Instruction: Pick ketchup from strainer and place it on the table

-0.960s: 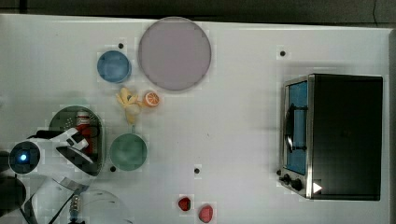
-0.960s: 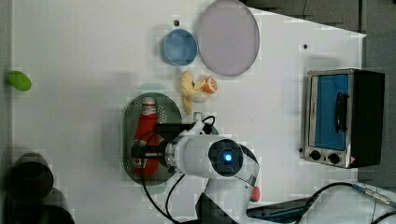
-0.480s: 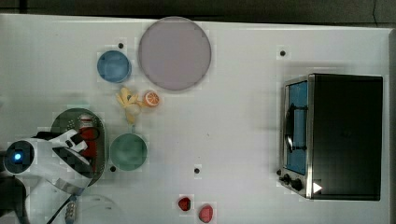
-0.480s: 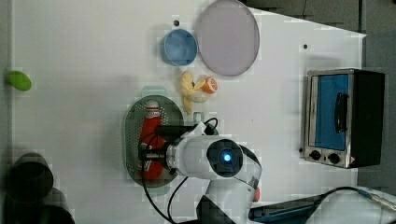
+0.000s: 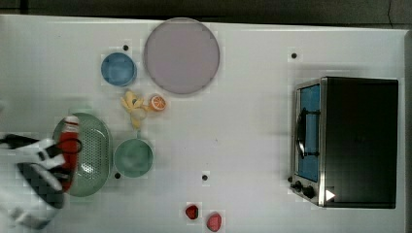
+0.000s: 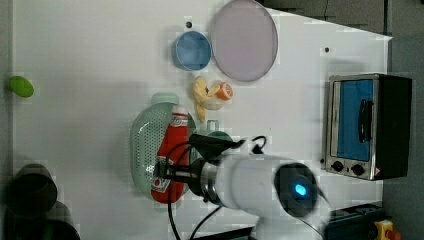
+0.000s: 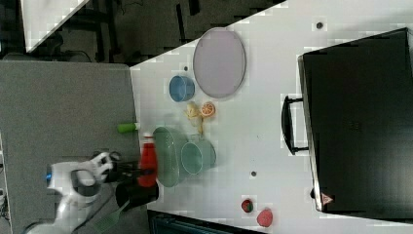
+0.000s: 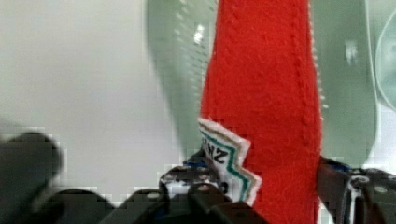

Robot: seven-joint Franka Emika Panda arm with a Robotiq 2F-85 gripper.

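While over the strainer (image 6: 145, 150), the gripper (image 6: 167, 172) is clamped on the ketchup (image 6: 167, 152) near its label end. Ketchup cap points toward the blue bowl (image 6: 191, 50).

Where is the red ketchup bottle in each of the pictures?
Top view: the ketchup is at the top view's left edge, over the pale green strainer.
Left view: the ketchup lies lengthwise over the strainer, lower middle.
Right view: the ketchup is at the lower left, by the strainer.
Wrist view: the ketchup stands close up, strainer behind.
Shared landmark: the small green bowl next to the strainer.
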